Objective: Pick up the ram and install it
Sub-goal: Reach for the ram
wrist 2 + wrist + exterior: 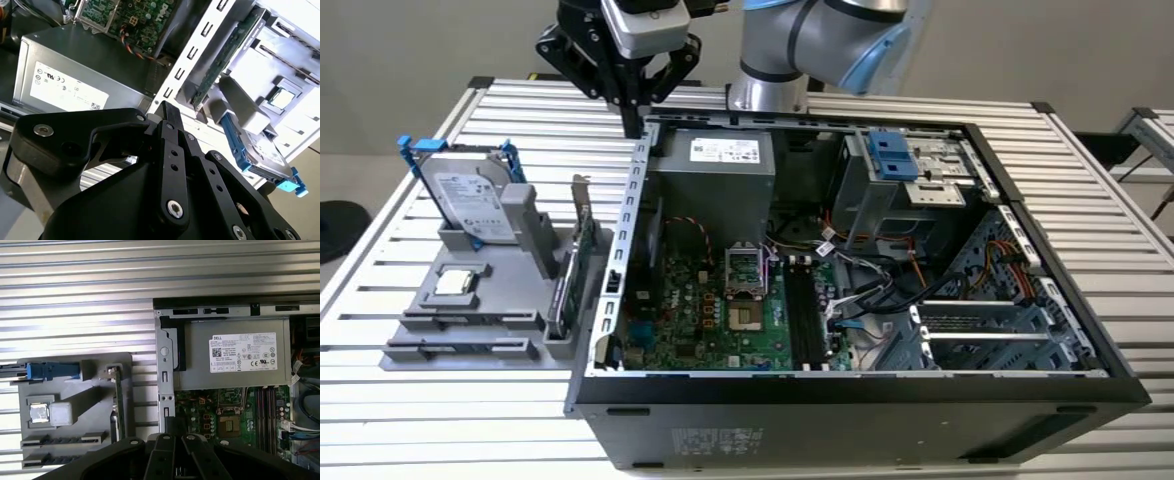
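Nearest in the exterior view is the dark front wall of the open computer case [854,410], which lies on a slatted table [440,430]. Inside the case is the green motherboard [707,310], with the grey power supply [714,185] at the case's far end. Just outside the case, on the exterior view's left, sits a grey holder [467,330]. The ram [564,295] sits in the two long, low slots at its near end, to the left of the upright green card [587,235] and distinct from it. The hard drive [470,200] stands farther from the case. Farthest back, the gripper [635,125] hangs above the case's far corner, well apart from the ram. Its jaws are drawn together with nothing between them.
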Available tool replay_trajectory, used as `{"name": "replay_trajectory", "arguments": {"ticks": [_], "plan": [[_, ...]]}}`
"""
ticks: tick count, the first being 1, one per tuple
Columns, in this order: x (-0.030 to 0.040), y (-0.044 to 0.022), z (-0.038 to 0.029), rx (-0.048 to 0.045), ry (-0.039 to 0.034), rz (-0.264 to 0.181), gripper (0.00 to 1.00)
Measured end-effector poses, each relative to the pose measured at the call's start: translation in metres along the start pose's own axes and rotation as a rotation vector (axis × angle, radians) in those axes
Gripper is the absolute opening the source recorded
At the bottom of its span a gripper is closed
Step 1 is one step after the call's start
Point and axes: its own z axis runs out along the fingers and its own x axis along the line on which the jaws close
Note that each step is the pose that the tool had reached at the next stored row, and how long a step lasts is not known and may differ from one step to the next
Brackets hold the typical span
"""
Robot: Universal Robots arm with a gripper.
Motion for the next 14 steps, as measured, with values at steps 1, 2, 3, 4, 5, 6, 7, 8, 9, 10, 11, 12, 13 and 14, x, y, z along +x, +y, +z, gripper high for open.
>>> {"name": "replay_trajectory", "arguments": {"ticks": [1,2,3,4,5,6,7,8,9,10,11,12,13,14], "plan": [[0.0007,0.0,0.0,0.0,0.0,0.0,0.0],[0.0014,-0.0001,0.0,0.0,0.0,0.0,0.0],[0.0022,-0.0002,0.0,0.0,0.0,0.0,0.0],[0.003,-0.0002,-0.0001,0.0,0.0,0.0,0.0],[0.0038,-0.0003,-0.0001,0.0,0.0,0.0,0.0],[0.0045,-0.0003,-0.0001,0.0,0.0,0.0,0.0],[0.0053,-0.0004,-0.0001,0.0,0.0,0.0,0.0],[0.0061,-0.0004,-0.0001,0.0,0.0,0.0,0.0],[0.0069,-0.0005,-0.0002,0.0,0.0,0.0,0.0],[0.0077,-0.0006,-0.0002,0.0,0.0,0.0,0.0],[0.0085,-0.0006,-0.0002,-0.0001,0.0,0.0,0.0],[0.0093,-0.0007,-0.0002,-0.0001,0.0,0.0,0.0],[0.01,-0.0007,-0.0002,0.0,0.0,0.0,0.0],[0.0107,-0.0008,-0.0002,0.0,0.0,0.0,0.0]]}}
